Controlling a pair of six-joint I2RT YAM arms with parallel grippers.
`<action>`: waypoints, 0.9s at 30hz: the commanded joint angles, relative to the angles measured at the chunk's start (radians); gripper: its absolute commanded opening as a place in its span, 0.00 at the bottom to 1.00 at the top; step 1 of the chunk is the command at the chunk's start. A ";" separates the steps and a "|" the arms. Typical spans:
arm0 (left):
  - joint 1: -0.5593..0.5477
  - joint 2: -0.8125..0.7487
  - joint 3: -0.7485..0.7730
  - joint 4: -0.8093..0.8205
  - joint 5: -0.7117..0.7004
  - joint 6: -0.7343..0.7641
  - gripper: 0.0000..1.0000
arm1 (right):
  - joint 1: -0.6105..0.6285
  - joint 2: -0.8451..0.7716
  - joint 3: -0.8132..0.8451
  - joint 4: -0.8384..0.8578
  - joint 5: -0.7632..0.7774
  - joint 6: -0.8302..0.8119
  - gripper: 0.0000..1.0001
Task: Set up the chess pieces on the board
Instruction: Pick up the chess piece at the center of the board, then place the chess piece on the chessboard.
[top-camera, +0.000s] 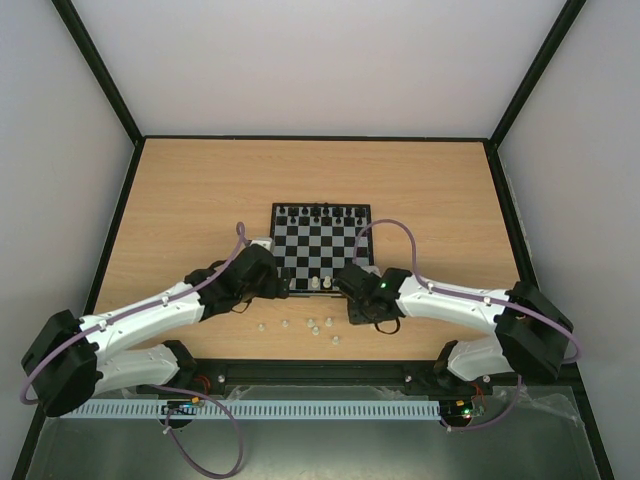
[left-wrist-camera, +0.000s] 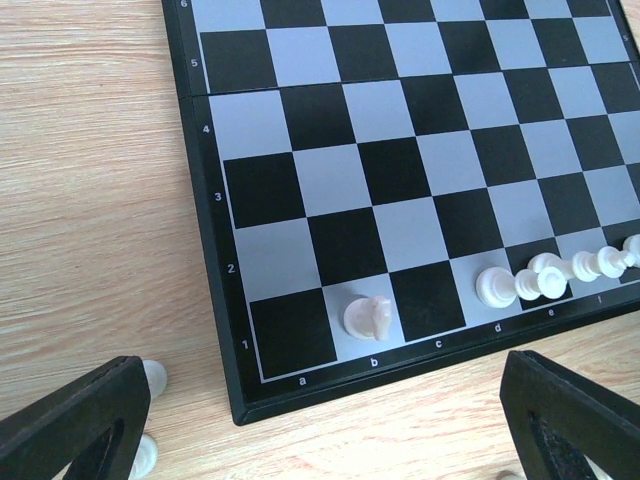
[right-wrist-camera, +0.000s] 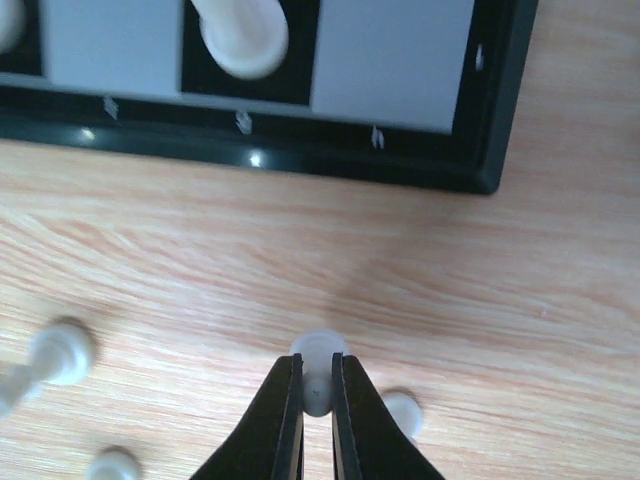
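Now right jaws pinch white piece (right-wrist-camera: 318, 350) on table (right-wrist-camera: 520, 300) beside near edge of board (right-wrist-camera: 300, 160); left jaws spread wide.

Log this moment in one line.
right gripper: shut on white piece, off the board | left gripper: open, over board corner a1 | loose white pieces: on table

You're looking at a light wood-grain bench (top-camera: 180, 200) w/ a thin dark rim. The board (top-camera: 321, 245) lies flat on it, approx. centre left-to-right, nearer the arms than the far edge. Just off the board's near edge, about half a dozen small white chess pieces (top-camera: 311, 322) sit scattered on bare wood. In the right wrist view, the loose pieces stand upright. In the left wrist view, two more white pieces (left-wrist-camera: 153, 375) sit by the board's near-left corner.
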 joint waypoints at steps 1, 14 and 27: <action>0.016 0.007 -0.001 0.003 0.007 0.023 0.99 | -0.046 -0.001 0.097 -0.099 0.057 -0.053 0.02; 0.038 0.026 0.030 0.002 0.036 0.037 0.99 | -0.277 0.136 0.274 -0.095 0.024 -0.277 0.02; 0.044 0.028 0.037 -0.010 0.037 0.034 0.99 | -0.317 0.263 0.348 -0.059 -0.004 -0.345 0.02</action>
